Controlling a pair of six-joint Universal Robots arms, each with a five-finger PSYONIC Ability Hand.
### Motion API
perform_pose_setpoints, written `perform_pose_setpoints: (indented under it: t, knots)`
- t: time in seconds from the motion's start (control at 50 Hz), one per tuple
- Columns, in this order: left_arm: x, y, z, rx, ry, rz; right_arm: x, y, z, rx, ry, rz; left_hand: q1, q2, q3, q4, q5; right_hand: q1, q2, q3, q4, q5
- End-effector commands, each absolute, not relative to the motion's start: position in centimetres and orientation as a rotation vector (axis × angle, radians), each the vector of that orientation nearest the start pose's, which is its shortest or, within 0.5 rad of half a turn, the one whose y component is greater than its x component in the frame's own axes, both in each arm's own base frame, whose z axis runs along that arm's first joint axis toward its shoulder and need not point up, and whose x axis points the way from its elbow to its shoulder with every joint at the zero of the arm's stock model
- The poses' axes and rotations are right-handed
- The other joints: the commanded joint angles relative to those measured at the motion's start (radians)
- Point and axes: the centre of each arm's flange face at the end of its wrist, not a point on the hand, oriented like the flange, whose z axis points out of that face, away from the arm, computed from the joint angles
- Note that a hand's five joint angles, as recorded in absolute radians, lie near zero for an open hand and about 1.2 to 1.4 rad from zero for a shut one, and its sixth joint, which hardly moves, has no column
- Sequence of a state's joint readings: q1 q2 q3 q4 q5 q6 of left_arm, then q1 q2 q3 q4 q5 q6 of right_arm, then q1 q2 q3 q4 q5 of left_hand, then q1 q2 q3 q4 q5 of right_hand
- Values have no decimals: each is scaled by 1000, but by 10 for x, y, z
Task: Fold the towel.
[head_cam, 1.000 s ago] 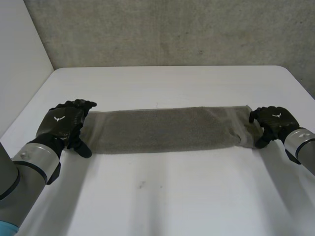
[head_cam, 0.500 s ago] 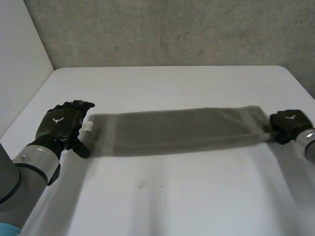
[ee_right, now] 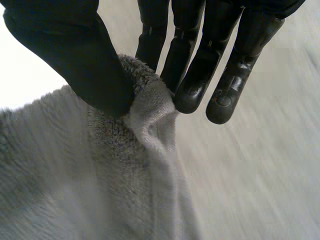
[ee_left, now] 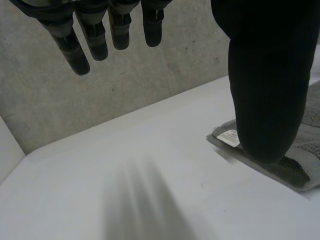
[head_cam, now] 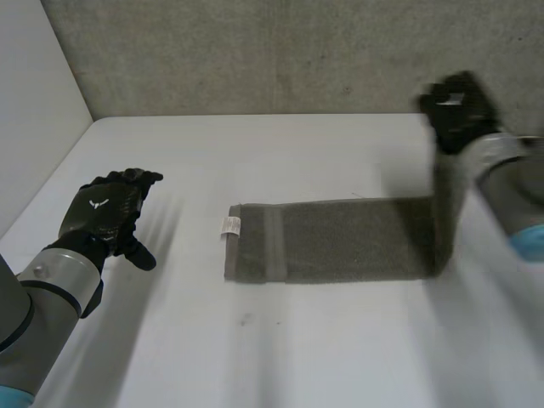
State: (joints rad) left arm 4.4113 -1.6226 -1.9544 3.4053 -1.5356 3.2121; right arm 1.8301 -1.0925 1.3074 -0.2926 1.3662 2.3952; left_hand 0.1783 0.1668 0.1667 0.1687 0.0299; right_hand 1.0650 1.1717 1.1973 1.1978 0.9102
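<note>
Nearest, on the side of the towel (head_cam: 340,240) away from the wall, lies a bare stretch of the white counter (head_cam: 280,340) with a few faint specks.

To the left of the towel, well apart from its tagged end, the left hand (head_cam: 106,212) hovers over the counter with its fingers straight and spread, holding nothing. A small white emblem sits on its back; it is a shape, not letters. In the left wrist view the thumb (ee_left: 267,85) stands in front of the towel's end and hides part of it.

The towel is a grey-brown strip lying across the middle of the counter. Its left end lies flat and carries a woven band (head_cam: 272,242) running across it. A small white tag (head_cam: 229,225) sticks out from that end's far corner; there is dark print on it, too small to read in either view.

The towel's right end leaves the counter and rises to the right hand (head_cam: 459,110), held up above and beyond that end. In the right wrist view the thumb presses a bunched fold of the towel's edge against the fingers, a firm pinch. Which corner this is I cannot tell. The pale mark on this hand's back is hard to make out.

Farthest, behind the towel, stands a grey concrete wall (head_cam: 255,51).
</note>
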Motion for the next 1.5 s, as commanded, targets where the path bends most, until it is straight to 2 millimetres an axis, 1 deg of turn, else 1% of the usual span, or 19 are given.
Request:
perform_pose_setpoints:
  t: [0.02,0.06,0.2,0.24,0.28,0.32,0.38,0.42,0.48,0.52,0.54,0.64,0.78,1.0,1.18,1.26,1.36,1.46,1.5]
  knots:
    - [-213,-229,207,512,2492,-2133,361,-285,208,-1497,1464,-2288,-4,8,8,6,-30,331,225,199,198,312]
    - [-214,-228,207,518,2491,-2137,389,-250,174,-1579,1382,-2142,-4,8,8,6,-30,331,225,199,198,312]
    - [-217,-234,208,527,2463,-2166,410,-206,113,-1713,1349,-1916,-4,8,8,6,-30,331,225,199,198,312]
    - [-219,-240,208,532,2446,-2179,411,-204,109,-1723,1352,-1904,-4,8,8,6,-30,150,44,18,17,131]
    - [-221,-244,209,538,2436,-2189,411,-205,119,-1697,1358,-1932,-4,8,8,6,-30,-780,-886,-912,-912,-799]
    - [-223,-247,210,541,2431,-2202,410,-207,137,-1649,1364,-1971,-4,8,8,6,-30,-890,-997,-1023,-1023,-910]
    - [-231,-257,215,552,2406,-2242,406,-213,161,-1561,1386,-2018,-4,8,8,6,-30,-890,-997,-1023,-1023,-910]
    - [-239,-261,218,568,2397,-2272,374,-245,202,-1269,1549,-2061,-4,8,8,6,-30,-890,-997,-1023,-1023,-910]
    - [-267,-260,223,658,2386,-2345,357,-257,214,-1129,1621,-2044,-4,8,8,6,-30,-890,-997,-1023,-1023,-910]
    - [-267,-260,223,659,2386,-2345,341,-264,224,-1004,1686,-2002,-4,8,8,6,-30,-890,-997,-1023,-1023,-910]
    - [-283,-260,222,709,2388,-2368,322,-272,226,-887,1775,-1931,-4,8,8,6,-30,-890,-997,-1023,-1023,-910]
    - [-327,-261,190,834,2449,-2320,262,-289,193,-711,2114,-1709,-4,8,8,6,-30,-890,-997,-1023,-1023,-910]
    - [-342,-262,140,872,2526,-2170,218,-292,152,-757,2252,-1573,-4,8,8,6,-30,-890,-997,-1023,-1023,-910]
    - [-338,-258,111,928,2533,-2042,207,-298,123,-752,2245,-1540,-4,8,8,6,-30,-390,-497,-523,-523,-410]
    - [-334,-251,117,893,2519,-2036,205,-309,119,-761,2168,-1702,-4,8,8,6,-30,330,224,198,198,311]
    - [-334,-245,122,892,2514,-2043,201,-316,123,-765,2158,-1765,-4,8,8,6,-30,331,225,199,198,312]
    - [-332,-238,144,866,2484,-2099,202,-324,138,-767,2128,-1840,-4,8,8,6,-30,331,225,199,198,312]
    - [-325,-235,180,793,2415,-2208,211,-336,176,-814,2033,-1986,-4,8,8,6,-30,331,225,199,198,312]
    - [-317,-234,204,733,2365,-2278,250,-322,207,-905,1875,-2011,-4,8,8,6,-30,331,225,199,198,312]
